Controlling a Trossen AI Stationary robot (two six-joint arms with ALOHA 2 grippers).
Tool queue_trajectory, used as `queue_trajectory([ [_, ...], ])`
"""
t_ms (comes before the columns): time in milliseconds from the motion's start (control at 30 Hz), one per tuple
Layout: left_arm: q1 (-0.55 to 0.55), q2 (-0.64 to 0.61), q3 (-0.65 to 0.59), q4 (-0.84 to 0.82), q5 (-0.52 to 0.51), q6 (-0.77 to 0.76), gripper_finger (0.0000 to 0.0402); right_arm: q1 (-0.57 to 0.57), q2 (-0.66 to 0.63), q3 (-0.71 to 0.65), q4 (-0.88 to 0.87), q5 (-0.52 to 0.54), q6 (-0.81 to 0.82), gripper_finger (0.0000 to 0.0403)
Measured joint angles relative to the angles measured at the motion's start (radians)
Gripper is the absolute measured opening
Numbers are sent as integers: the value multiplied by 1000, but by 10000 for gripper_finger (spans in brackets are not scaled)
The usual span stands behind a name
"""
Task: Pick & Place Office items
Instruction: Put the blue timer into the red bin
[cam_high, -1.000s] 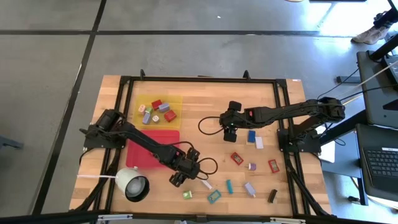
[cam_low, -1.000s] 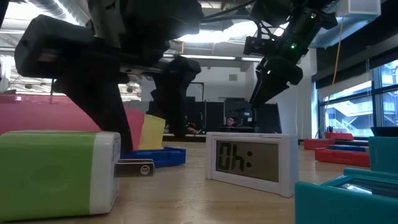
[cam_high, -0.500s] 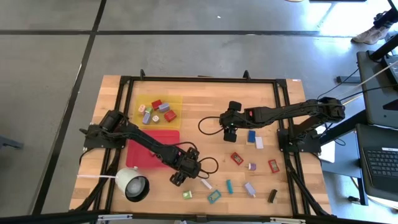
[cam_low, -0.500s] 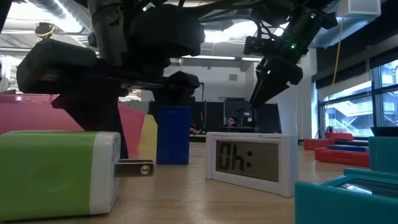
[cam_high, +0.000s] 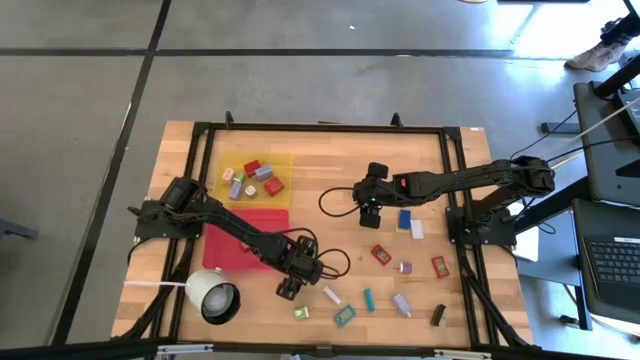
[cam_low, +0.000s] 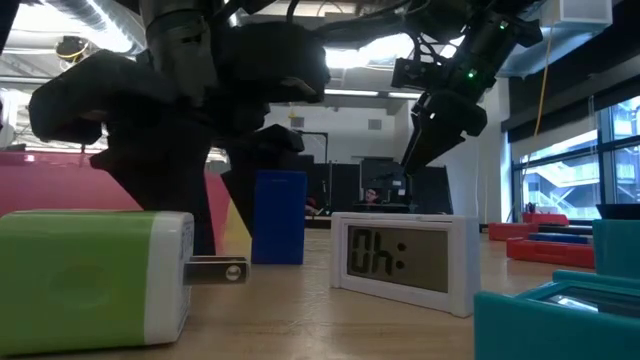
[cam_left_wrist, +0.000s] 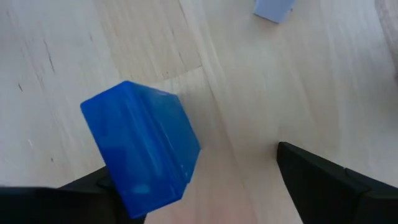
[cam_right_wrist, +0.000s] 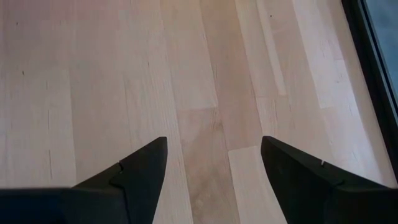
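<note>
The left gripper (cam_left_wrist: 205, 180) hangs low with its jaws spread around a blue block (cam_left_wrist: 142, 148) standing upright on the wooden surface (cam_high: 330, 170), one finger beside it, while the right gripper (cam_right_wrist: 211, 163) hovers released over bare wood farther back.

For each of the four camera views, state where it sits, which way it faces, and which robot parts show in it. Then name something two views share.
High view: above the table, looking straight down; both arms show, left gripper near the front edge, right gripper mid-table.
Low view: at tabletop height, looking level across past a green block and small clock; dark arms hang from above.
Left wrist view: faces the wood; its open fingers flank a blue block.
Right wrist view: faces bare wood between open fingers.
Shared: the blue block shows in the low and left wrist views.
</note>
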Motion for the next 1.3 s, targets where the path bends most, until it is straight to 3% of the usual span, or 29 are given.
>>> queue_trajectory([
  [300, 3, 2, 0, 16, -43, -83, 240, 0, 0, 0, 0, 0, 0, 262],
  [833, 8, 3, -1, 30, -128, -186, 206, 0, 0, 0, 0, 0, 0, 262],
  [1300, 6, 1, -1, 31, -118, -198, 74, 0, 0, 0, 0, 0, 0, 263],
])
